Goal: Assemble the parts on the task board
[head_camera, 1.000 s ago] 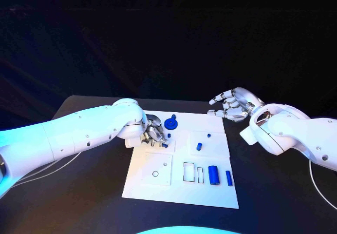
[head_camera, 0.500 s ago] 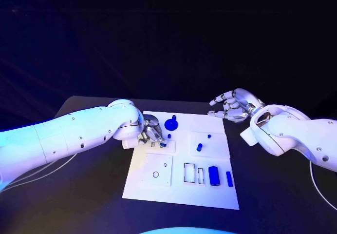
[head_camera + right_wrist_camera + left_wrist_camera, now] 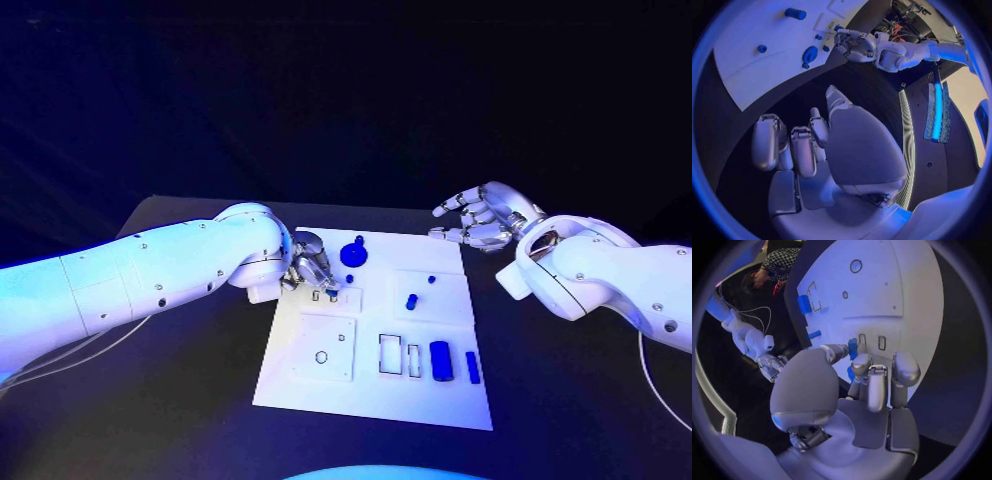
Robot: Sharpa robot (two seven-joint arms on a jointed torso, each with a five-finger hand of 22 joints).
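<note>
I see two blue parts (image 3: 440,360) lying where they lay before on the near end of the task board (image 3: 372,395). My left hand (image 3: 312,272) has edged farther up its left side, pinching a small blue part (image 3: 852,348). Farthest, my right hand (image 3: 482,220) stays half-curled, holding nothing.

The left hand (image 3: 310,270) covers the task board (image 3: 378,400) at its far-left corner (fingertips masking a small blue part (image 3: 853,347)); whether they grip it is unclear.
</note>
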